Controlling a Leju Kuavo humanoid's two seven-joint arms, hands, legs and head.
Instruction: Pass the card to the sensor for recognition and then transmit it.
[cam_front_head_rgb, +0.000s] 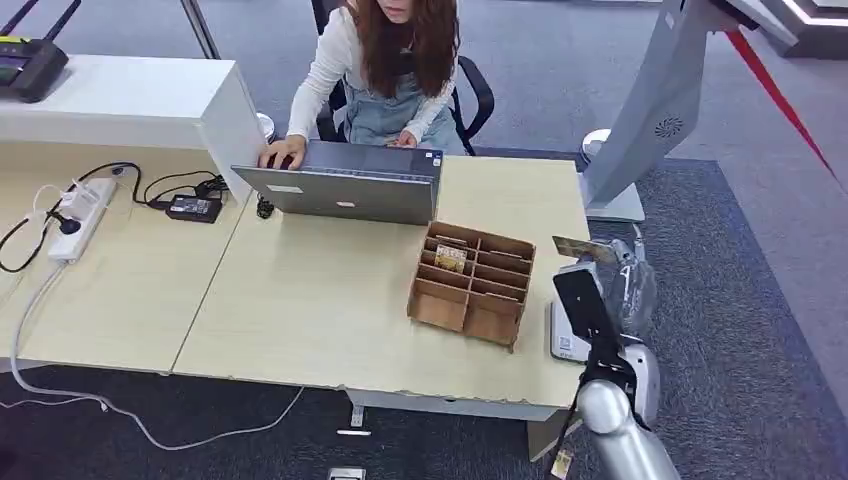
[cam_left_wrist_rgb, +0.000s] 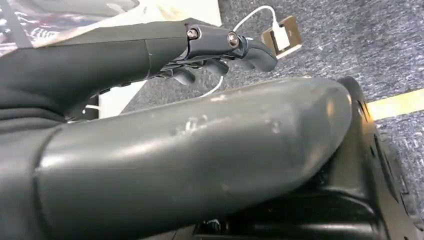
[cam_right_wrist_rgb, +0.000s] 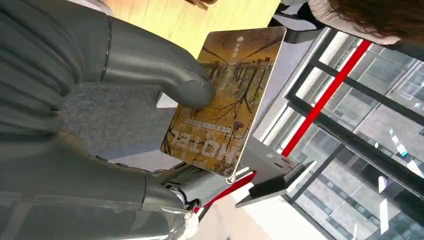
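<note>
the right hand (cam_front_head_rgb: 628, 285) is up beside the right edge of the desk (cam_front_head_rgb: 330, 300), with the card (cam_front_head_rgb: 584, 249) held flat between its thumb and fingers. in the right wrist view the thumb (cam_right_wrist_rgb: 165, 75) presses on the face of the card (cam_right_wrist_rgb: 227, 100), a yellowish print of bare trees, and the other fingers support it from underneath. the card sits above a white sensor (cam_front_head_rgb: 568, 335) at the desk's right edge; whether card and sensor touch i cannot tell.

just left of that, near the right edge, stands a cardboard box (cam_front_head_rgb: 472, 285) split into compartments, with another card (cam_front_head_rgb: 451, 258) in one of the middle ones. a person (cam_front_head_rgb: 385, 70) sits at the far edge, hands on a grey laptop (cam_front_head_rgb: 345, 185). a power strip (cam_front_head_rgb: 80, 215) lies towards the desk's left end.

the left hand (cam_left_wrist_rgb: 220, 55) shows in its own wrist view, fingers loosely curled over grey carpet, holding nothing.
</note>
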